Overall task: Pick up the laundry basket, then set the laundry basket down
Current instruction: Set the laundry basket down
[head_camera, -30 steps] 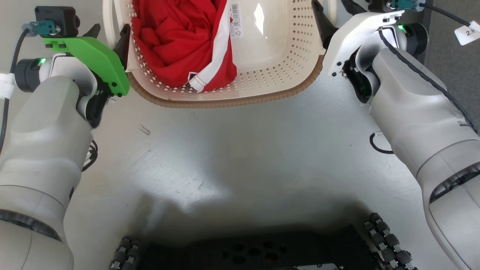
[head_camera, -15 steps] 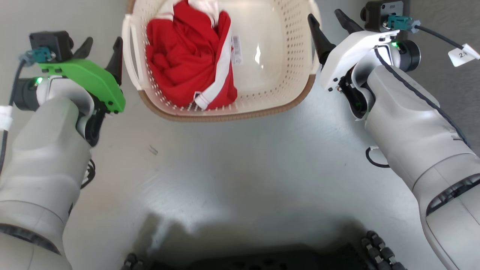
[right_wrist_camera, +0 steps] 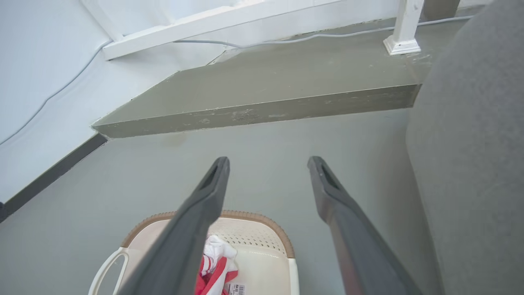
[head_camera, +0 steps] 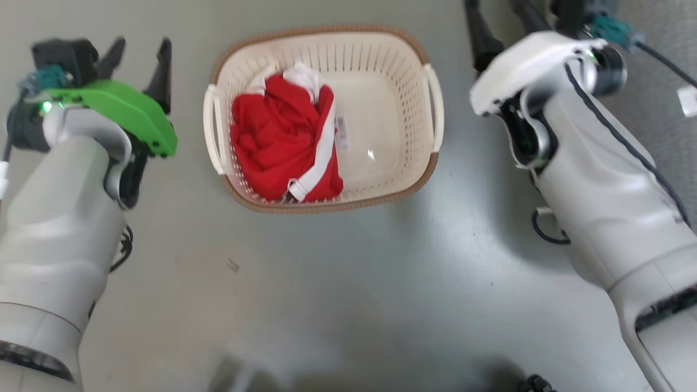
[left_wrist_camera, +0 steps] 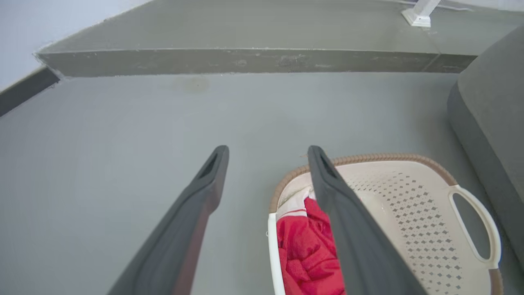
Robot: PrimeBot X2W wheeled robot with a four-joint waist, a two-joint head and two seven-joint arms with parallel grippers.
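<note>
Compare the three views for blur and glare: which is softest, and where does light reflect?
Head view: softest, smeared around the right tool; small glare spot on the laundry basket floor. Left wrist view: sharp, evenly lit. Right wrist view: sharp, no glare.

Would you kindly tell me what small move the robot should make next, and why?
Probably pull back slightly further. The laundry basket sits flat on the floor; the left gripper and right gripper are open and apart from its handles, which they flanked a second ago, so it looks already set down.
</note>
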